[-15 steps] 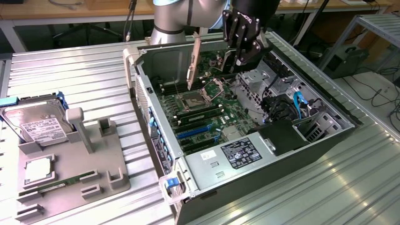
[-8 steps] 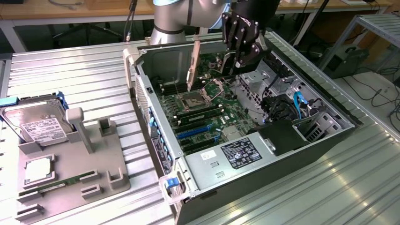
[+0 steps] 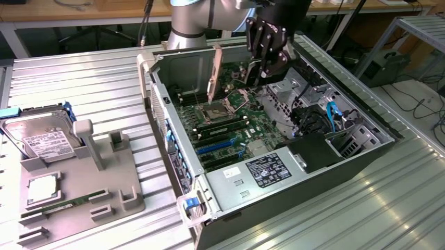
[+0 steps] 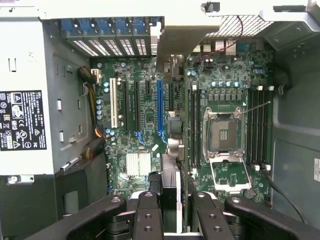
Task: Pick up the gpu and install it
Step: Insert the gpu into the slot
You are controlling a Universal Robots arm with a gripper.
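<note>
My gripper hangs over the open computer case, shut on the gpu. The card is held on edge, so it looks like a thin dark slab running away from my fingers. Its silver bracket hangs upright near the case's rear wall. The card is above the motherboard, apart from it. In the wrist view it lines up beside the blue expansion slot, between that slot and the memory slots.
The CPU socket lies open with its lever up. A power supply fills the case's near end, with cables at the exterior view's right. A grey fixture at the exterior view's left holds a hard drive and a green memory stick.
</note>
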